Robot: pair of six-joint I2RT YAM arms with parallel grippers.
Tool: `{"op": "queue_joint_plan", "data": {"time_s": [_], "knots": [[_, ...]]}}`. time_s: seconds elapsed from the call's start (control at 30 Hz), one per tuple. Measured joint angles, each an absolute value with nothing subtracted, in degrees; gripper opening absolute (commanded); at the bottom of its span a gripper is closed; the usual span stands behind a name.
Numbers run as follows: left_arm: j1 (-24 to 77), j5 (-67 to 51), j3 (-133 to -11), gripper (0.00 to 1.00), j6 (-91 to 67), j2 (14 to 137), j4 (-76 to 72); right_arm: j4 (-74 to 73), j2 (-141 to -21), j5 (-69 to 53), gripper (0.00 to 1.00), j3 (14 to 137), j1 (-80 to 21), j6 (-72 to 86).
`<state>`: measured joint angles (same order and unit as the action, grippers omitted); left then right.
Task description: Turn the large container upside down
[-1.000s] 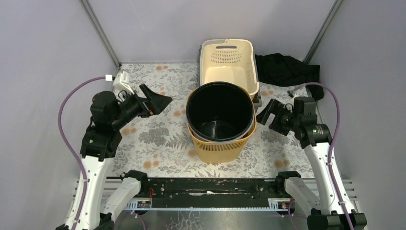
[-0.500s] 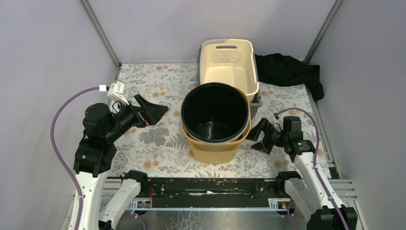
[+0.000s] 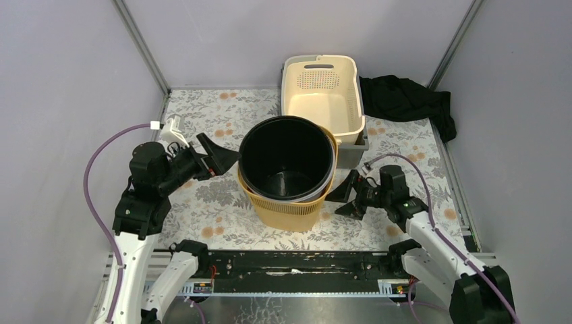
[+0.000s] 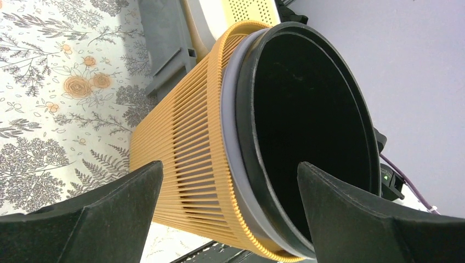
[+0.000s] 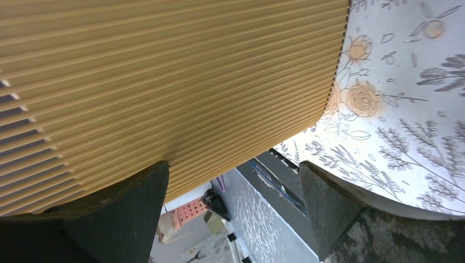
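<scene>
The large container (image 3: 289,206) is an orange slatted bin with a black liner (image 3: 287,158) inside; it stands mid-table with its mouth up. My left gripper (image 3: 221,155) is open at the bin's left side, level with the rim. In the left wrist view the rim (image 4: 241,137) sits between the spread fingers of the left gripper (image 4: 230,164). My right gripper (image 3: 344,198) is open low at the bin's right side, near its base. In the right wrist view the slatted wall (image 5: 164,82) fills the upper left of the frame just ahead of the right gripper (image 5: 233,164), which holds nothing.
A cream basket (image 3: 322,94) in a grey tray stands right behind the bin. A black cloth (image 3: 405,101) lies at the back right. The floral table cover (image 3: 216,196) ends at the black rail (image 3: 290,263) by the arm bases. Grey walls close in on both sides.
The bin has slid left and a little nearer. My right gripper has dropped and followed it leftward to its lower side. The left gripper pulled back, then returned to the rim.
</scene>
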<state>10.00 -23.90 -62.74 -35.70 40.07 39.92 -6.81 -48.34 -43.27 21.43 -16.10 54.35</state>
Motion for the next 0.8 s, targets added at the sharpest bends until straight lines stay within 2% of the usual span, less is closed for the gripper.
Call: {"op": "queue_joint_plan", "data": {"time_s": [0.23, 0.57, 0.8], "knots": [[10.0, -21.82, -63.88, 1.0, -35.42, 40.62, 40.49, 1.34, -55.59, -41.01, 0.95, 21.45, -21.98, 57.49], [10.0, -16.21, -73.19, 1.0, -33.39, 40.84, 44.75, 11.14, -71.31, -35.03, 0.95, 26.96, -29.36, 60.05], [10.0, -13.89, -76.05, 1.0, -32.36, 40.01, 47.09, 25.78, -81.97, -29.04, 0.93, 28.8, -34.48, 66.35]]}}
